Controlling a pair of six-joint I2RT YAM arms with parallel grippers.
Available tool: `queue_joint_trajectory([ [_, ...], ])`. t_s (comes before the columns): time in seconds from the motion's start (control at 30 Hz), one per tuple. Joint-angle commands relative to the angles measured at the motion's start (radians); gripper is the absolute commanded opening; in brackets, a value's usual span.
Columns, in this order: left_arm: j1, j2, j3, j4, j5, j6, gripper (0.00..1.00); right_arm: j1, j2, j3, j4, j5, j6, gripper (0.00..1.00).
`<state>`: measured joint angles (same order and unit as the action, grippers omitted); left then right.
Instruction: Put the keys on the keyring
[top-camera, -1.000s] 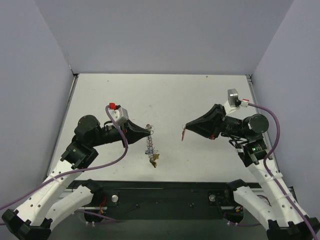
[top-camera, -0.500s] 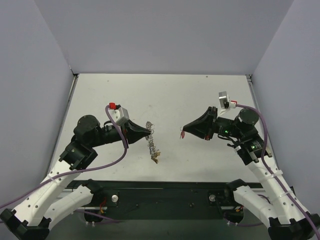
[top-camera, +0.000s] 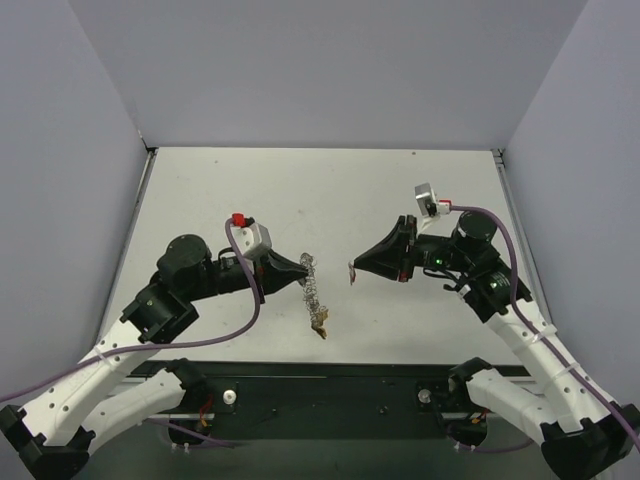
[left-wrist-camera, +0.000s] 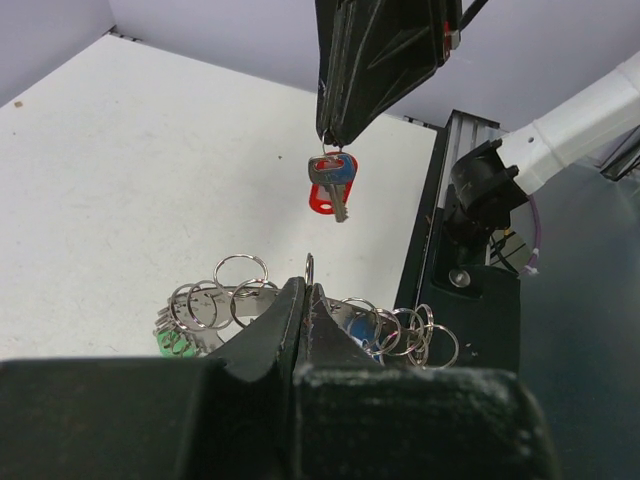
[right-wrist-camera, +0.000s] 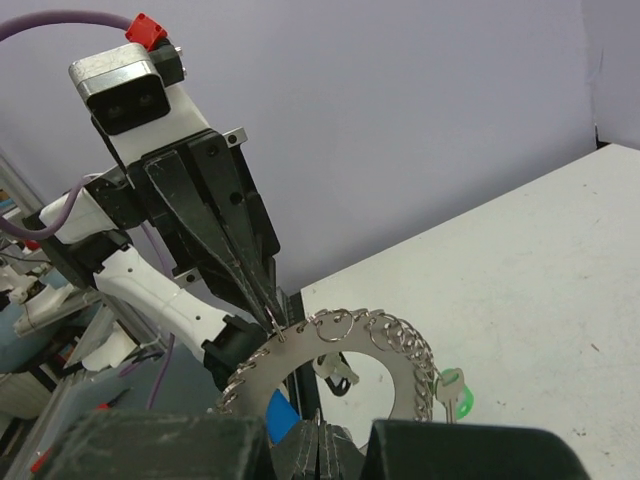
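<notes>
a: how far along is it?
b: midway. left fingers (left-wrist-camera: 285, 322) clamp the keyring (top-camera: 312, 290) above the worktop (top-camera: 300, 190); right fingers (left-wrist-camera: 352, 90) pinch a red key (left-wrist-camera: 322, 196) nearby, not yet threaded on.

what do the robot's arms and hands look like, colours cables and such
Both arms have white lower links and black joint housings. The left hand and right hand are black wedges tapering to thin fingertips. A purple cable runs along each arm. Each wrist carries a silver-grey camera block; the left one shows a red cap.
</notes>
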<state>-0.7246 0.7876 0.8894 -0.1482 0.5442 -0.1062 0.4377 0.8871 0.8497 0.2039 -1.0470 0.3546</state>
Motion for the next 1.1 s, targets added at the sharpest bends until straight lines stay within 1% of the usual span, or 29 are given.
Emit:
queue_joint_trajectory([
  [0.0,-0.016,0.018,0.078,0.015,-0.064,0.037,0.0,0.024,0.01,0.068,0.022,-0.027,-0.055,0.0],
  [0.17,-0.029,0.033,0.086,0.004,-0.052,0.048,0.0,0.042,0.033,0.075,0.012,-0.024,-0.068,0.0],
  [0.3,-0.044,0.036,0.089,-0.008,-0.16,0.053,0.0,0.068,0.055,0.081,0.017,-0.022,-0.074,0.0],
  [0.37,-0.059,0.041,0.088,-0.017,-0.17,0.074,0.0,0.079,0.064,0.086,0.02,-0.019,-0.074,0.0],
  [0.43,-0.073,0.045,0.086,-0.019,-0.21,0.076,0.0,0.098,0.081,0.094,0.012,-0.016,-0.083,0.0],
  [0.53,-0.094,0.05,0.092,-0.03,-0.246,0.097,0.0,0.124,0.096,0.114,-0.027,-0.004,-0.115,0.0],
  [0.6,-0.116,0.05,0.092,-0.036,-0.254,0.1,0.0,0.131,0.102,0.124,-0.043,0.005,-0.127,0.0],
  [0.63,-0.125,0.05,0.086,-0.033,-0.259,0.146,0.0,0.14,0.107,0.124,-0.04,0.004,-0.131,0.0],
  [0.73,-0.153,0.039,0.069,-0.024,-0.253,0.19,0.0,0.156,0.113,0.12,-0.002,-0.03,-0.134,0.0],
  [1.07,-0.171,0.012,0.04,0.006,-0.243,0.2,0.0,0.188,0.148,0.129,-0.001,-0.027,-0.17,0.0],
])
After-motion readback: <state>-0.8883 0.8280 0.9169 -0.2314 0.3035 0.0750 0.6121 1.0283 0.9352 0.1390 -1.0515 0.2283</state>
